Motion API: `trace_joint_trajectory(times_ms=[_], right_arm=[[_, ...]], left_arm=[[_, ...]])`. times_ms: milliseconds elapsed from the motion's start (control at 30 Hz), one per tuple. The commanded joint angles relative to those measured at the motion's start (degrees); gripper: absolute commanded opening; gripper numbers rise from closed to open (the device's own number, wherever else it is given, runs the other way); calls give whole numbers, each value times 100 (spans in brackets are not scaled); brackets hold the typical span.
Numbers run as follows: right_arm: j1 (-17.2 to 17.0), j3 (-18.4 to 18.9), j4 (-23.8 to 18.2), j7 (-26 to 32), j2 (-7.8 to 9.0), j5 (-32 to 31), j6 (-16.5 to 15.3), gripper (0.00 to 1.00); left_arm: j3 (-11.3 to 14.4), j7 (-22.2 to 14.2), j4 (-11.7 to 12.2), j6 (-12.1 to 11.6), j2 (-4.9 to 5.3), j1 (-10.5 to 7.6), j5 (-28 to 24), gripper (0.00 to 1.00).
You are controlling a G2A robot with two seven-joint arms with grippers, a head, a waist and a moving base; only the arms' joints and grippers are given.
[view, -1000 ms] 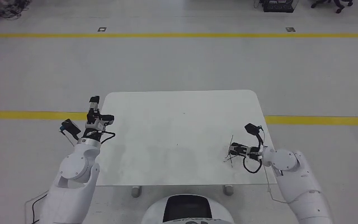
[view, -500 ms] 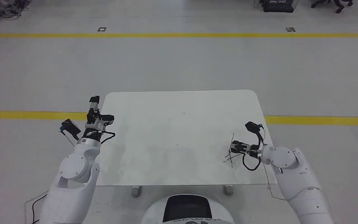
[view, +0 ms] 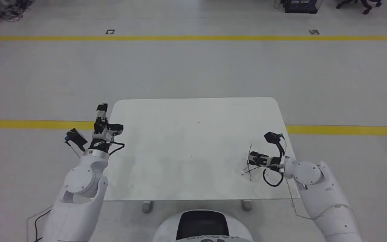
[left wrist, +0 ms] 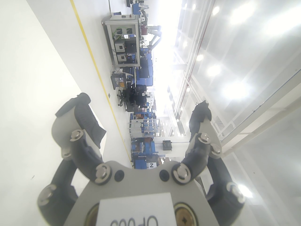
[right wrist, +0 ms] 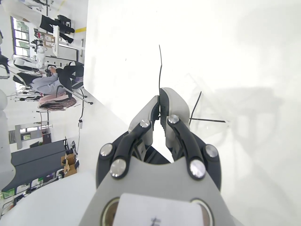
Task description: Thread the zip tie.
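White desk (view: 193,139) with rounded corners, on an open shop floor.

Right hand (right wrist: 160,99): low over the desk near its right edge, toward the robot's side. Both fingers are pressed together, pinching a thin black plastic zip tie (right wrist: 160,71). The tie pokes straight out from between the fingertips, away from the wrist, with a slight kink partway along. Its free end is thin and hangs over bare desk. Cannot tell whether that end touches the surface.

Two more thin black zip ties (right wrist: 207,120) lie loose on the desk just beside the right hand. They cross each other at one end, one lying flat across and the other angling off it. Neither touches the hand's fingers.

Left hand (left wrist: 141,118): at the left edge of the desk, well apart from the ties. Its fingers are spread wide with nothing between them, and its dark pads (left wrist: 91,123) are bare. It points away from the robot, toward the floor beyond.

Yellow floor line (view: 338,129) runs past behind the desk on both sides.
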Motion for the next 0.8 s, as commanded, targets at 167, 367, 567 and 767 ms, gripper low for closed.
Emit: trace_joint_trajectory(times_ms=[167,367,567,767], right_arm=[[-34,-60,-68,-95,48,54,-29,0],[-92,-91,-157,-195,108,139,-29,0],[-102,-133,-163,-224,170,240,-29,0],[-121,-208,-224,-304,232,379,-29,0]], left_arm=[[0,0,0,0,0,0,0,100],[0,0,0,0,0,0,0,100],[0,0,0,0,0,0,0,100],[0,0,0,0,0,0,0,100]])
